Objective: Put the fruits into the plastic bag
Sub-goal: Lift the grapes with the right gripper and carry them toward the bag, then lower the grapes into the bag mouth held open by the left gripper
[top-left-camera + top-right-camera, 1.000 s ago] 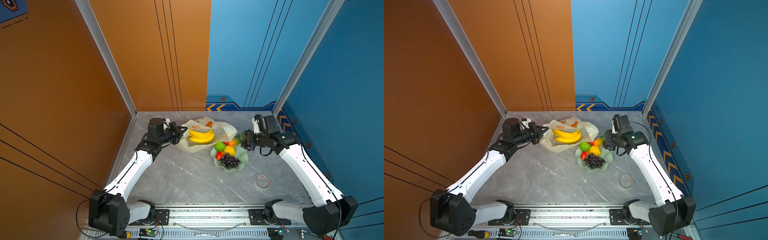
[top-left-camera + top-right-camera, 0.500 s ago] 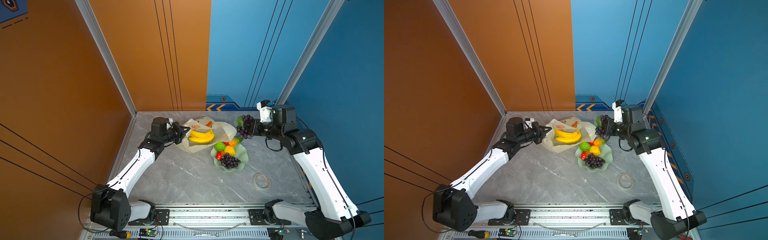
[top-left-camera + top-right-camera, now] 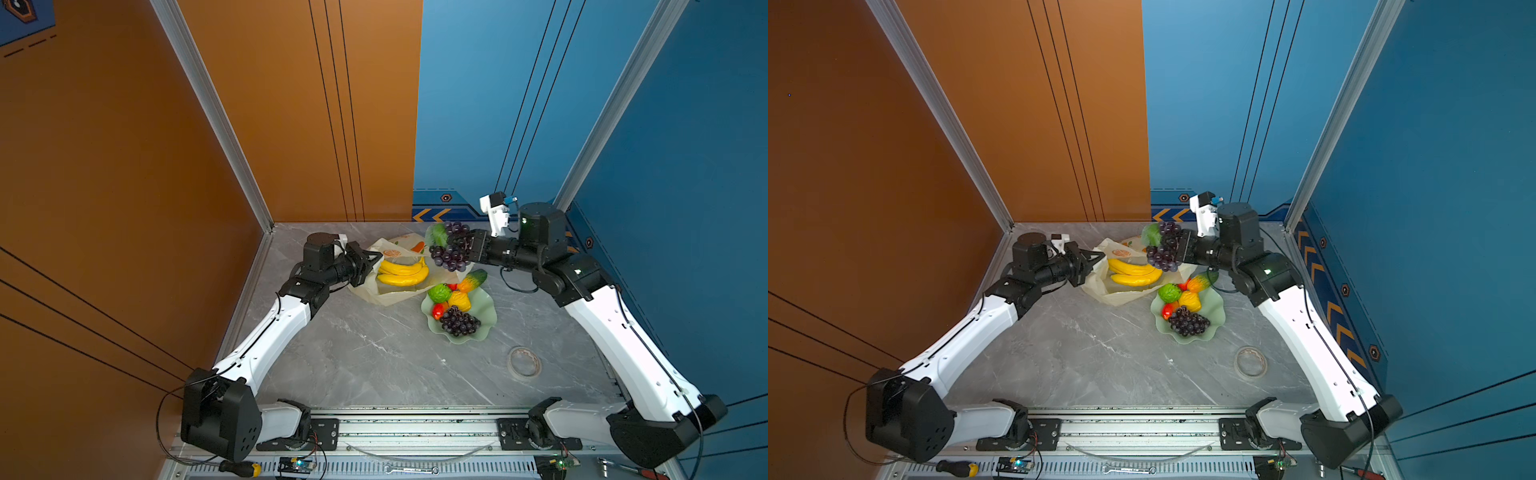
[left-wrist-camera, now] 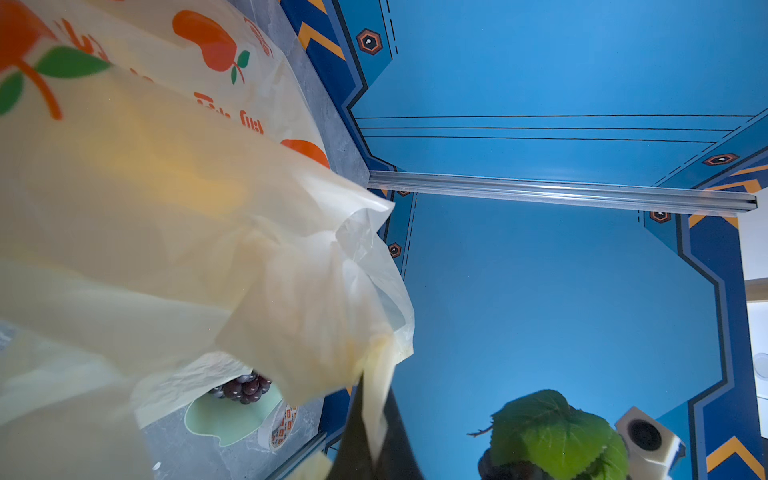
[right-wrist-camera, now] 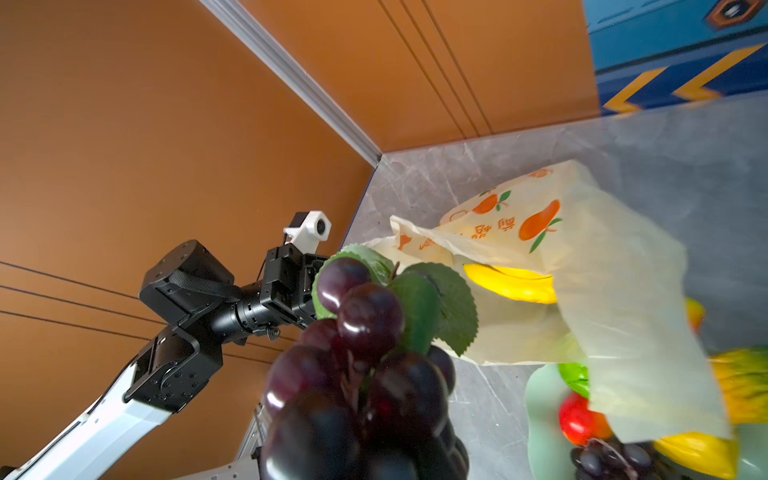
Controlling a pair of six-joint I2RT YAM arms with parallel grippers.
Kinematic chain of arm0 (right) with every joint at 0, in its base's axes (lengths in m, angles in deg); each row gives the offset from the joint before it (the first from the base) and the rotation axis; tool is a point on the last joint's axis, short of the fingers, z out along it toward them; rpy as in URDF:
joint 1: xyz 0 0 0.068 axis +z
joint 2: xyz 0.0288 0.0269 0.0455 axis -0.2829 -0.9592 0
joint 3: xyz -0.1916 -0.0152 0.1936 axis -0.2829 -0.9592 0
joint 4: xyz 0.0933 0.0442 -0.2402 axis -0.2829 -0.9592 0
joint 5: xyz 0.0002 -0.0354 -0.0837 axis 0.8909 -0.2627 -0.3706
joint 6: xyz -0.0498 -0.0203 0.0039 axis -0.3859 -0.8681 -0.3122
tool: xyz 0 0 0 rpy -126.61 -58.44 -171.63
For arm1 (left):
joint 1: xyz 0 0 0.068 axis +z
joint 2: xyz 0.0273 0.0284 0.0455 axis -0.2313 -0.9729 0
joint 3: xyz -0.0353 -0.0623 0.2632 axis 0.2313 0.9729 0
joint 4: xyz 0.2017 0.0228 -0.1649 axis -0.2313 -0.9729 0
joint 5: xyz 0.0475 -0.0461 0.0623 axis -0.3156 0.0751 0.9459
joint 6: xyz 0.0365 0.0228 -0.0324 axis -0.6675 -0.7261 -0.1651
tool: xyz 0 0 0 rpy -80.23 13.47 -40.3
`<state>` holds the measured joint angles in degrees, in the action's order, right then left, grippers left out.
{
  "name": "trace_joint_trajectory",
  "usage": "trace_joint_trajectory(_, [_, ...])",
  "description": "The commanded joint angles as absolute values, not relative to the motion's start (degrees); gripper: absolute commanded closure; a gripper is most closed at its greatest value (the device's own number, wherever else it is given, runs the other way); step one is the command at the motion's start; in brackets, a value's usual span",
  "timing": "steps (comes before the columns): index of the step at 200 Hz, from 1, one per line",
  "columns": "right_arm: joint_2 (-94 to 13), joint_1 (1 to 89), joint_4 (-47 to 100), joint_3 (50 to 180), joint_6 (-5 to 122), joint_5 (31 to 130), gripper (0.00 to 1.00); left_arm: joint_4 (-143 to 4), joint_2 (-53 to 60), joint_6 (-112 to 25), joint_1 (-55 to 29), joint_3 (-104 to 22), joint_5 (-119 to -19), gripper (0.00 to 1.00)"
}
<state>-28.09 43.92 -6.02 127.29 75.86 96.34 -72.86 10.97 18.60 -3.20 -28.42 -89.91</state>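
The right gripper [image 3: 466,250] is closed on a dark purple grape cluster [image 3: 451,254]. The cluster is held off the table [image 3: 374,365], its green leaf [image 3: 438,235] uppermost, and in both top views it is seen over the far right edge of the plastic bag [image 3: 376,291]. In the right wrist view the grapes fill the foreground, and the bag's open mouth is seen beyond them. The bag lies crumpled on the table with its orange fruit prints facing up, and a yellow banana bunch [image 3: 402,272] is seen inside it, partly covered by the upper layer of film. At the bag's left edge the left gripper [image 3: 371,262] is shut on a strip of the bag. In the left wrist view that strip is pinched between the dark fingers [image 4: 353,440], and the film is lifted and stretched away from them. Just beside the bag's near right corner stands a pale green wavy-rimmed dish [image 3: 487,318]. On it are seen a green-orange papaya [image 3: 471,280] nearest the bag, a bumpy green fruit [image 3: 439,293], a yellow lumpy fruit [image 3: 459,300], a red mango [image 3: 437,311] and a second grape cluster [image 3: 459,322] farthest from the bag. Well apart from the bag, beyond the dish, a tape roll [image 3: 523,362] lies flat on the table.
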Motion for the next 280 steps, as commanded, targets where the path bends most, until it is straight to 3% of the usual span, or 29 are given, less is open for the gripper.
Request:
trace_joint_trajectory(1, [-31.36, 46.76, 0.32, 125.8, 78.74, 98.46, 0.8, -71.83, 11.56, 18.59, -3.23, -29.86, -90.34, 1.0])
trace_joint_trajectory(70, [-42.31, 49.78, 8.41, 123.31, 83.19, 102.44, 0.8, -71.22, 12.88, 19.55, -2.36, -29.07, -90.48, 1.0])
trace_joint_trajectory(164, [-56.53, 47.05, 9.53, 127.92, 87.37, 101.85, 0.82, -71.22, 15.16, 20.88, -2.21, -28.6, -90.65, 1.0])
trace_joint_trajectory(280, [-69.59, 45.81, 15.37, 137.01, 100.89, 85.4, 0.82, -70.52, 16.52, 21.69, -5.34, -25.06, -89.51, 1.0])
